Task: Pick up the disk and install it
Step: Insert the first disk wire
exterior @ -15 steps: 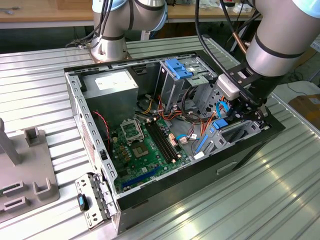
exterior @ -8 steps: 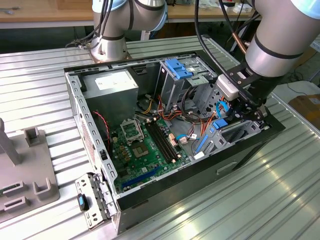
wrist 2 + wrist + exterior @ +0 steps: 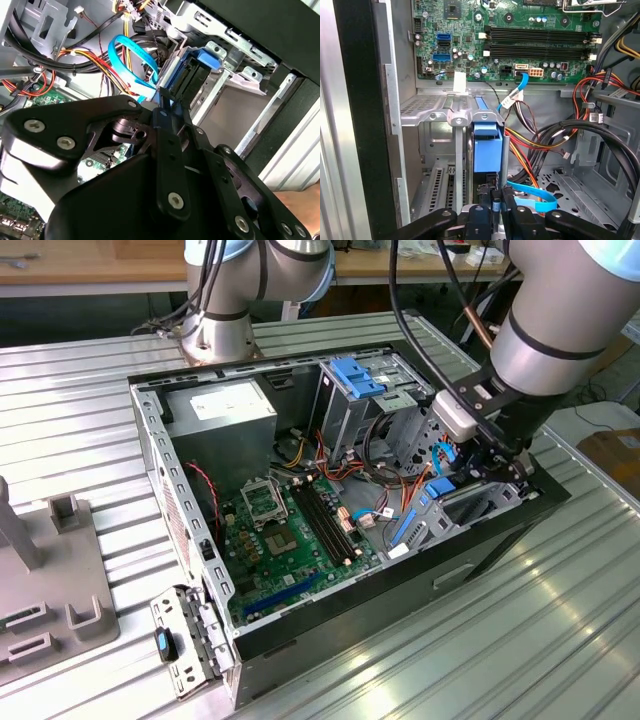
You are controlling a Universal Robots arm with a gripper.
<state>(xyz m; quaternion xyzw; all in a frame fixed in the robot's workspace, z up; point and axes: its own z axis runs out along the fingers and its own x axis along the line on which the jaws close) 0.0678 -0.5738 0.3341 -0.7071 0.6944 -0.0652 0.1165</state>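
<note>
Letting go of the disk (image 3: 487, 150), the hand (image 3: 498, 204) leaves it inside the drive bay (image 3: 427, 116).

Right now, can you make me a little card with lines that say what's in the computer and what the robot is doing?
place: open computer case on a ribbed metal table
inside: green motherboard, grey power supply box, coloured wires
disk: blue-railed, in a slot of the metal drive bay
pincer: down in that bay, right at the disk's near end
arm: reaches in from the exterior view's right
</note>
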